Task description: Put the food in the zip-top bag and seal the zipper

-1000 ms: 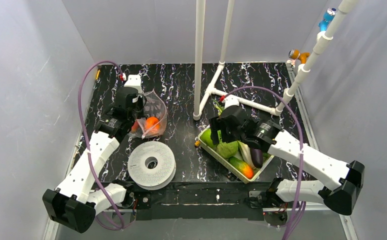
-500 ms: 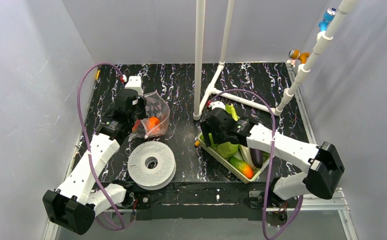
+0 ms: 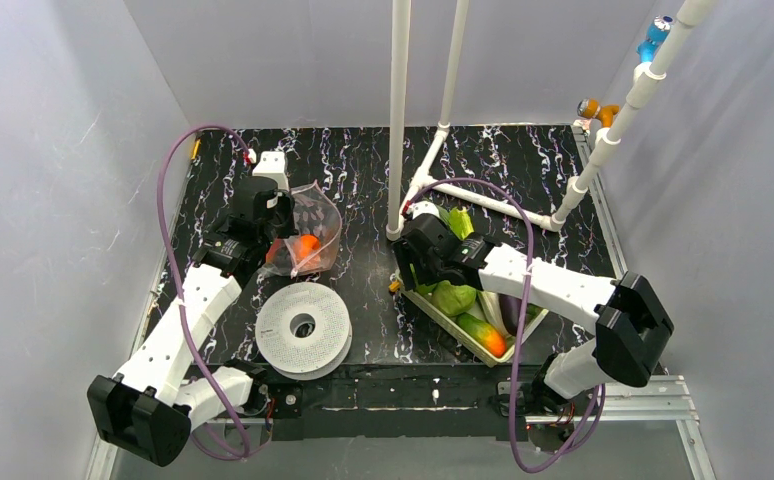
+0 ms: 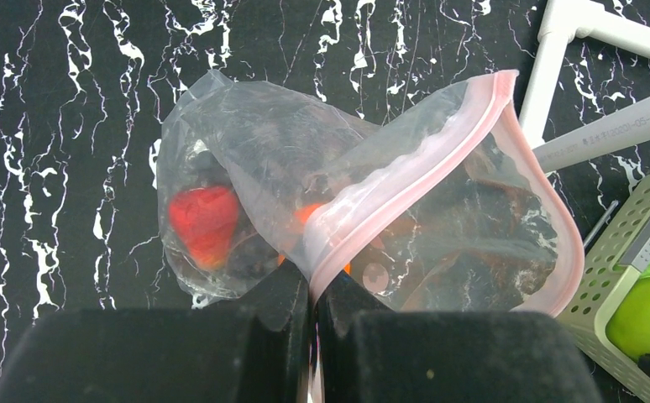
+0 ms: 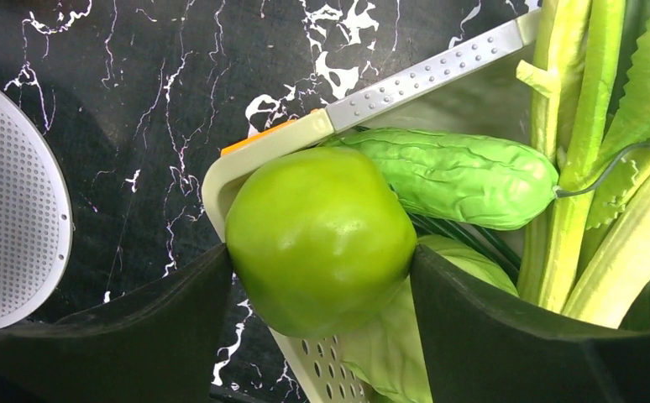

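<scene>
The clear zip-top bag (image 3: 308,232) lies at the back left with an orange (image 3: 306,246) inside. In the left wrist view my left gripper (image 4: 311,290) is shut on the bag's pinkish zipper strip (image 4: 406,180). The mouth gapes open to the right, and a red piece (image 4: 202,220) shows through the plastic. My right gripper (image 3: 415,268) is at the left corner of the pale green tray (image 3: 441,322). In the right wrist view its fingers (image 5: 490,327) press both sides of the green apple (image 5: 317,235). A cucumber (image 5: 456,176), leeks (image 5: 573,151) and cabbage (image 5: 406,344) lie beside it.
A white spool (image 3: 303,328) lies flat at the near left, in front of the bag. A white pipe frame (image 3: 399,120) stands at the back middle, its foot close behind the tray. A purple eggplant (image 3: 512,312) and an orange-green piece (image 3: 485,335) lie in the tray.
My right gripper has come down at the tray's left corner, its forearm now stretched across the tray. My left gripper has shifted slightly while holding the bag.
</scene>
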You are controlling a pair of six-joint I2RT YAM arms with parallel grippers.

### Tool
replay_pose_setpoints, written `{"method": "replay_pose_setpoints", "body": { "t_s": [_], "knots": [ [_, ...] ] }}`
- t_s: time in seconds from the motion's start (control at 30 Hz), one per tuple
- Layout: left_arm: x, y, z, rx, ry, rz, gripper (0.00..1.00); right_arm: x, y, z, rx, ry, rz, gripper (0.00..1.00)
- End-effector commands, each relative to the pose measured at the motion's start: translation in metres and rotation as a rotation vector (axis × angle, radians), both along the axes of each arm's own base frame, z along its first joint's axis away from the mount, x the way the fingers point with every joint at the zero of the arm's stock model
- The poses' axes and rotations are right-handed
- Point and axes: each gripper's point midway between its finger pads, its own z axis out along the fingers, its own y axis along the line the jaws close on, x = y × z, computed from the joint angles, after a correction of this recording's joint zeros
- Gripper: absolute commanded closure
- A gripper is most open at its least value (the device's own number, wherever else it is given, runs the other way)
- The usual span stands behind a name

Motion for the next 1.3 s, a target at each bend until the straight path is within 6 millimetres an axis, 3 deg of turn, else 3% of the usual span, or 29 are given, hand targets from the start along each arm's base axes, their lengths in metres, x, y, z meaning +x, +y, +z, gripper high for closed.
{"method": "replay_pose_setpoints", "body": {
  "t_s": [0.0, 0.2, 0.37, 0.53, 0.67, 0.8, 1.27],
  "knots": [
    [0.002, -0.002, 0.002, -0.01, -0.006, 0.0, 1.0, 0.005, 0.014, 0.005, 0.051, -0.016, 0.019, 0.28],
    [0.002, -0.002, 0.001, -0.008, -0.002, -0.001, 1.0, -0.001, 0.007, 0.01, 0.068, -0.02, 0.008, 0.53],
    [0.002, -0.002, 0.0, -0.007, 0.001, 0.0, 1.0, -0.003, -0.007, 0.033, 0.087, -0.075, -0.011, 0.73],
    [0.001, -0.002, 0.001, -0.011, -0.003, 0.002, 1.0, -0.004, -0.017, 0.058, 0.137, -0.134, -0.034, 0.84],
    [0.0, -0.004, 0.003, -0.023, -0.006, -0.007, 1.0, -0.005, -0.014, 0.068, 0.203, -0.154, -0.039, 0.93],
    [-0.001, -0.006, 0.006, -0.036, -0.016, -0.017, 1.0, -0.006, 0.003, 0.085, 0.282, -0.142, -0.015, 0.99],
    [-0.005, -0.005, 0.019, -0.054, -0.058, -0.02, 1.0, 0.015, 0.102, 0.192, 0.573, -0.174, 0.151, 0.99]
  ]
}}
